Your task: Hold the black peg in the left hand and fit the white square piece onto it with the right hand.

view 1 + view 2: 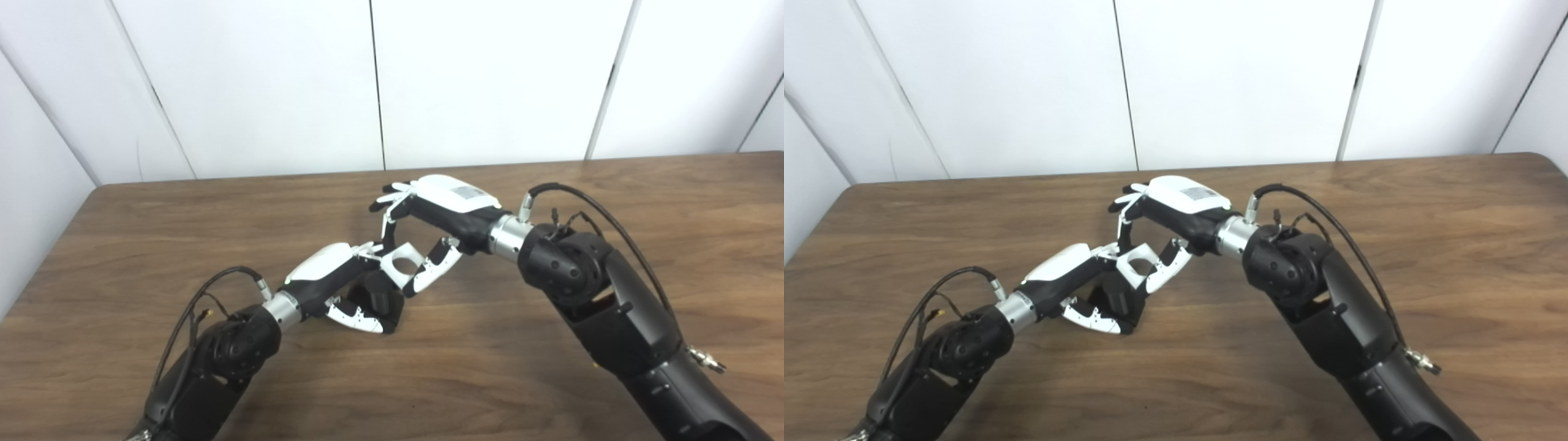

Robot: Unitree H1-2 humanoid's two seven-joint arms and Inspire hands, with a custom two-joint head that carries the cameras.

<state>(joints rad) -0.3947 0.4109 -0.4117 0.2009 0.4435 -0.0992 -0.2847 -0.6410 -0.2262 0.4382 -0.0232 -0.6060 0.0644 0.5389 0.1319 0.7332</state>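
My left hand [343, 288] is shut on the black peg [381, 299], a dark cylinder whose body shows between its fingers and thumb, just above the table. My right hand [429, 226] reaches in from the right and pinches the white square piece [401, 264], which has a round hole in its middle. The piece is tilted and sits right at the top of the peg, touching or almost touching it. The peg's top end is hidden behind the piece. In the right eye view the same piece [1137, 264] hangs over the peg [1118, 300].
The wooden table [551, 380] stretches around both arms, with its back edge against white wall panels [490, 79]. Black cables loop off each wrist. Nothing else lies on the tabletop in view.
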